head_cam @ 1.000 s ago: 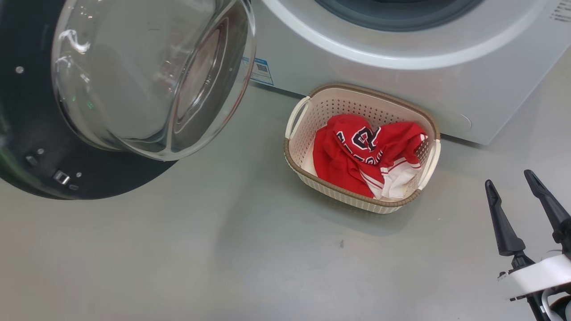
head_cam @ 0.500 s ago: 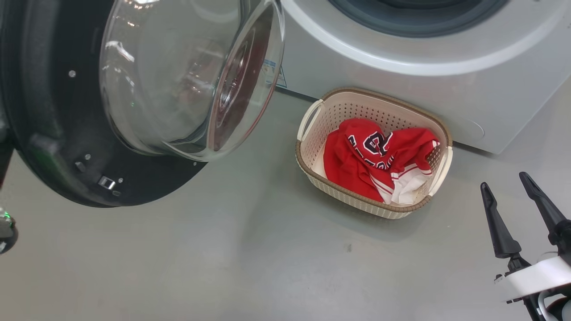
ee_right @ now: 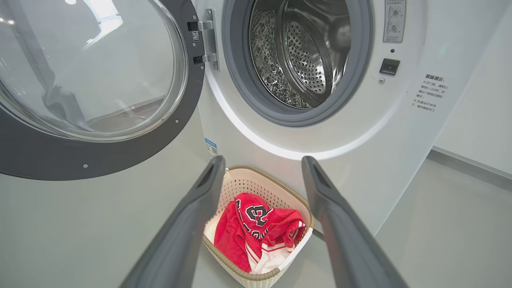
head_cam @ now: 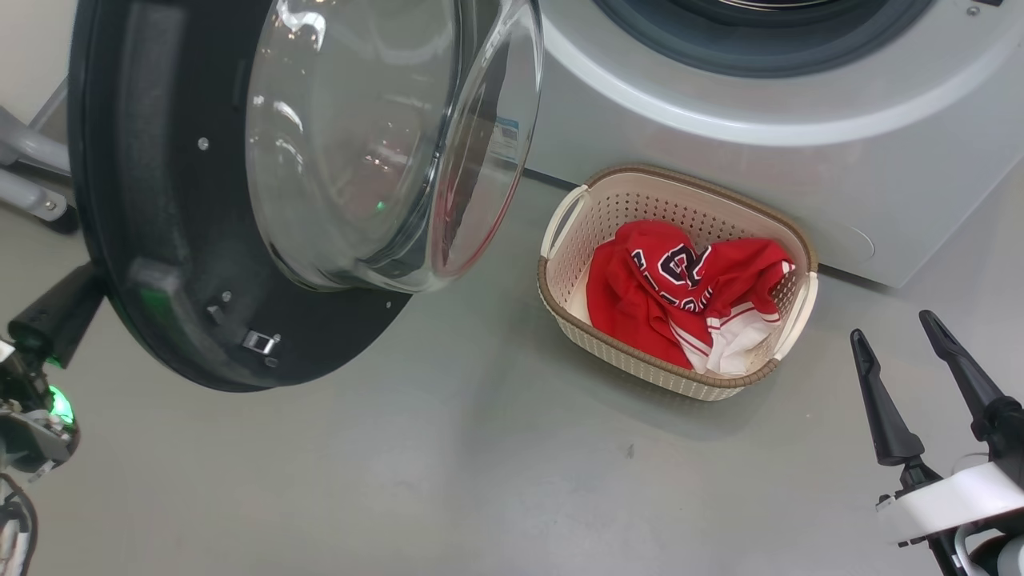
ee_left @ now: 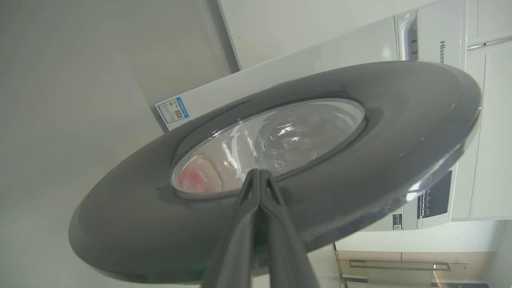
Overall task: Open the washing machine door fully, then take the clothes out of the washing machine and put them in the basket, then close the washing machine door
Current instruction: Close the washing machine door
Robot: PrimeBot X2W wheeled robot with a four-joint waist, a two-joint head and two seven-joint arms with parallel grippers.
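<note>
The washing machine door (head_cam: 160, 200) stands partly swung out, its glass bowl (head_cam: 360, 144) facing the white washing machine (head_cam: 720, 144). My left gripper (head_cam: 84, 292) is shut and empty, with its fingertips against the door's outer face (ee_left: 360, 160) just below the glass. The red clothes (head_cam: 656, 304) lie bunched in the cream basket (head_cam: 680, 172) on the floor at the machine's foot. My right gripper (head_cam: 892, 328) hangs open and empty, to the right of the basket. The right wrist view shows the door (ee_right: 100, 156), the bare steel drum (ee_right: 304, 60), the basket (ee_right: 256, 186) and the clothes (ee_right: 240, 236).
Grey floor spreads in front of the machine and basket. A grey metal frame leg (head_cam: 32, 160) stands at the far left behind the door. The door's latch (head_cam: 260, 342) sticks out on its lower inner rim. A blue label (head_cam: 506, 136) sits low on the machine's front.
The door has swung in toward the machine and now stands more edge-on. My left gripper has come into view behind it. The head camera has shifted a little; the right gripper stays open.
</note>
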